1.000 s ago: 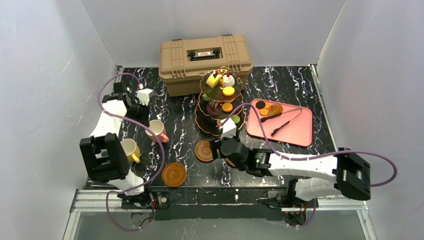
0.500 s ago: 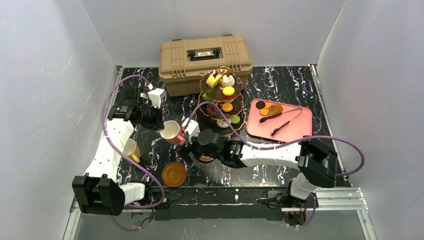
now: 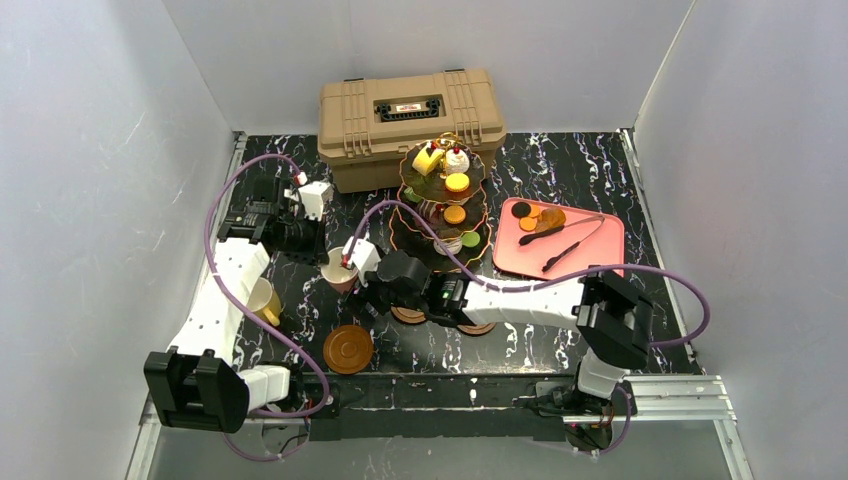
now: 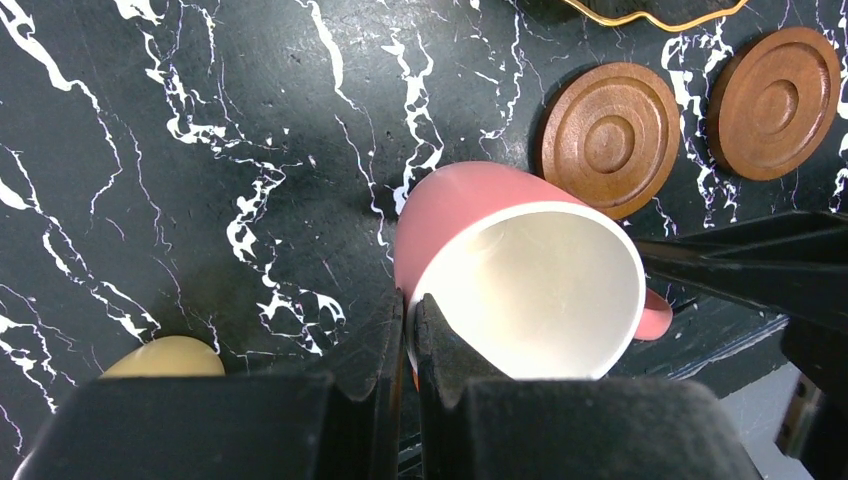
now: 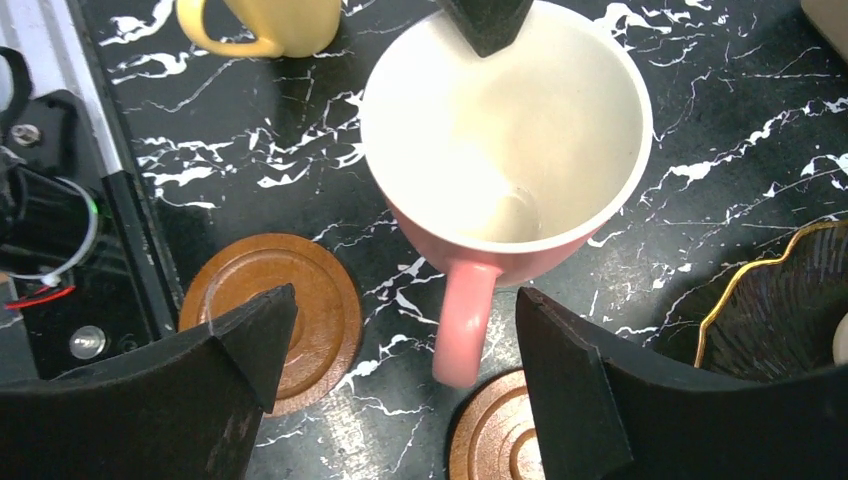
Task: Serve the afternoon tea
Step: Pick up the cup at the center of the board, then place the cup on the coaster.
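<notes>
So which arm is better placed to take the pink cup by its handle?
Right. The right claw, open, straddles the pink cup at its handle. The left claw is shut on the rim opposite the handle, so it cannot reach it.

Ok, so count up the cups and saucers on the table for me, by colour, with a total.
pink cup: 1
yellow cup: 1
brown saucers: 3
Total: 5

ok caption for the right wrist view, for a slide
Open right claw frames the handle of the pink cup that the left claw pinches by its rim.
</notes>
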You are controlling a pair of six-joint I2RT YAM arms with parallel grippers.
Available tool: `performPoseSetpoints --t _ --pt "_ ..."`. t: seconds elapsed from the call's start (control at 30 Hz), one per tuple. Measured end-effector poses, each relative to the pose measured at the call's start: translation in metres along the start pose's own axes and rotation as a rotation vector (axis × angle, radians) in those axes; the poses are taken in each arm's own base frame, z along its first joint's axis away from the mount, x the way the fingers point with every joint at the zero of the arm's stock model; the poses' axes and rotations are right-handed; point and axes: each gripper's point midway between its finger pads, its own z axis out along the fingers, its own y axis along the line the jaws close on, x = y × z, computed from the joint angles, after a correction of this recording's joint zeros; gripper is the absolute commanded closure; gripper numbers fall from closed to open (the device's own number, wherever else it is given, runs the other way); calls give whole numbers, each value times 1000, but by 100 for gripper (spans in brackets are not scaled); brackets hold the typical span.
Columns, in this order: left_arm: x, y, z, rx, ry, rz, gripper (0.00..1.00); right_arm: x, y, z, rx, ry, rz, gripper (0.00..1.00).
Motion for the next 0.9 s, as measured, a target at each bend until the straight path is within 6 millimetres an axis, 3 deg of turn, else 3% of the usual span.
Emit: performPoseSetpoints --t 0.2,0.43,0.53,0.57,0.63,0.7,0.9 --pt "2 -3 -4 5 0 4 100 13 -7 11 33 48 -26 37" --pt "2 -5 -7 12 -5 13 100 16 -18 14 88 68 -23 99" --pt "0 -5 -8 13 -10 15 55 15 -22 14 109 65 -21 99" --pt "0 -8 -8 25 -11 13 35 15 -23 14 119 63 -20 99" --pt "-3 -15 -11 59 -19 24 12 21 -25 12 128 72 -16 99" --pt "-10 -23 -17 92 -36 26 3 34 -28 3 145 96 -10 99" --pt "-30 -34 -36 123 -95 48 2 67 -40 -56 206 139 38 99"
